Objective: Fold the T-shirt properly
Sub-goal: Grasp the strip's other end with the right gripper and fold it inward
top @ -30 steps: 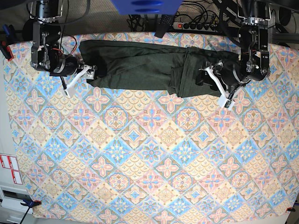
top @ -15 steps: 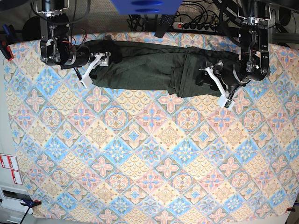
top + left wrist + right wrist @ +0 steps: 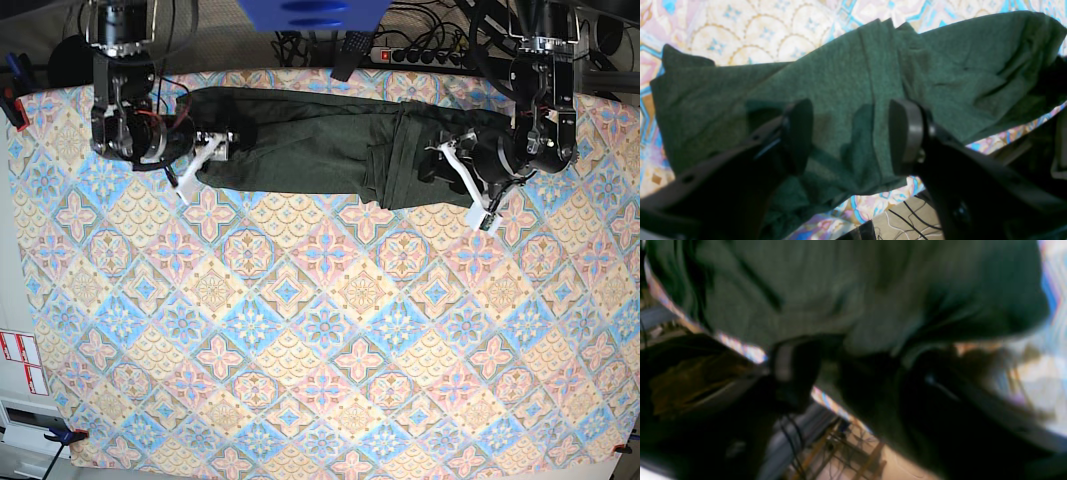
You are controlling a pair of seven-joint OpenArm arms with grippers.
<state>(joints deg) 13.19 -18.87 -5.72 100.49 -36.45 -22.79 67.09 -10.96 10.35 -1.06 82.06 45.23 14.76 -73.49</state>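
Since the frame a second back my right arm has swung in along the far edge of the tabletop: its white-fingered gripper already sat at the shirt's end nearer the far-left corner, and the right gripper (image 3: 203, 157) is now pushed against that end of the T-shirt (image 3: 300, 140). My left arm has not shifted at all.

The T-shirt lies as a long dark green band along the far edge of the patterned tablecloth (image 3: 320, 340), already folded lengthwise, with a doubled, bunched section toward the far-right corner. I judge I'm at the step of taking both ends to fold the band across its length.

The left gripper (image 3: 850, 136) has its fingers wide apart over the bunched fabric, a seam running between the pads (image 3: 903, 133); they hover at or lightly on the cloth and hold nothing. On the right wrist view the picture is smeared by motion. The right gripper's fingers (image 3: 790, 363) look to have green cloth between them, but I cannot tell whether they have closed on it.

Next I would need the left fingers down and closed on all the layers at the right end, not only the top one, and a confirmed grip on the other side before lifting.
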